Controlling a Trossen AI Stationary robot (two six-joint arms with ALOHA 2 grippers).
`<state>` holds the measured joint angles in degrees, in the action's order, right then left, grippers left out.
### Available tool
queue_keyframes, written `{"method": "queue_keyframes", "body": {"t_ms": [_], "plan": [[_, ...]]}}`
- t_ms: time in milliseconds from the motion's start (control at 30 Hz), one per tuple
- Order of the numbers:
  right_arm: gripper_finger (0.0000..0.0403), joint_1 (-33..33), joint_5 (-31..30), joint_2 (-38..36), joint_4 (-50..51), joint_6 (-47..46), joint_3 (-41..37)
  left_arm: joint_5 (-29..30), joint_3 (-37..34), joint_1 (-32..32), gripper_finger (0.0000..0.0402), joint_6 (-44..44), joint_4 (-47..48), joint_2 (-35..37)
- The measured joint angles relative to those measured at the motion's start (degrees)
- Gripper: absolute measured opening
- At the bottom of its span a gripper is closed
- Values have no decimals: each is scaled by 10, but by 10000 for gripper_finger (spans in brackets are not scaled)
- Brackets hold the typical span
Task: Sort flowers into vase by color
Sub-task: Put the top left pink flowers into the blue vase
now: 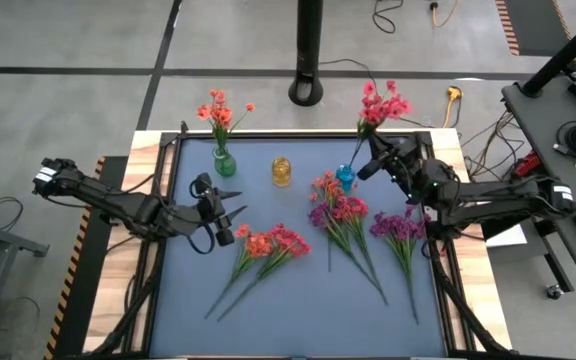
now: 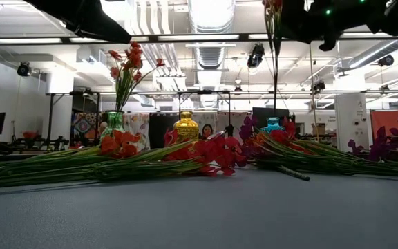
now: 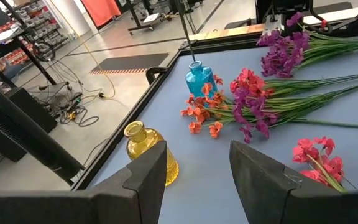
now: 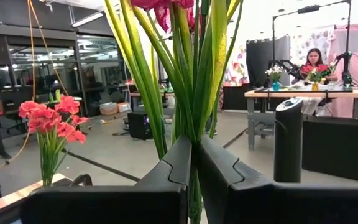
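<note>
Holding a pink-red spray [image 1: 381, 104] by its stems, right gripper [image 1: 376, 163] clamped shut on them just above the blue vase [image 1: 345, 178], stem ends down in its neck. Left gripper [image 1: 230, 218] hovering over the blue mat [image 1: 298, 310], fingers [image 3: 143, 176] partly apart, nothing between them. Orange-red spray [image 1: 219, 112] upright in the green vase [image 1: 224, 162]. Yellow vase [image 1: 282, 171] standing between the two. Loose flowers lying flat on the mat: orange-red bunch [image 1: 266, 243] near the left gripper, mixed pink and purple bunch [image 1: 335, 208] mid-table, purple bunch [image 1: 399, 226] beside it.
</note>
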<state>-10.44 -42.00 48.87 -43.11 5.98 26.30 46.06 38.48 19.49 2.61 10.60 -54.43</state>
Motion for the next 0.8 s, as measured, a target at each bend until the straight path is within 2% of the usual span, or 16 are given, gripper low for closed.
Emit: {"method": "queue_keyframes", "body": {"t_ms": [600,800], "plan": [[13,-5,-1,57,-6,-22,-1,0,0,0,159,0,1,0],[46,-5,-3,65,3,-32,-1,0,0,0,159,0,1,0]]}}
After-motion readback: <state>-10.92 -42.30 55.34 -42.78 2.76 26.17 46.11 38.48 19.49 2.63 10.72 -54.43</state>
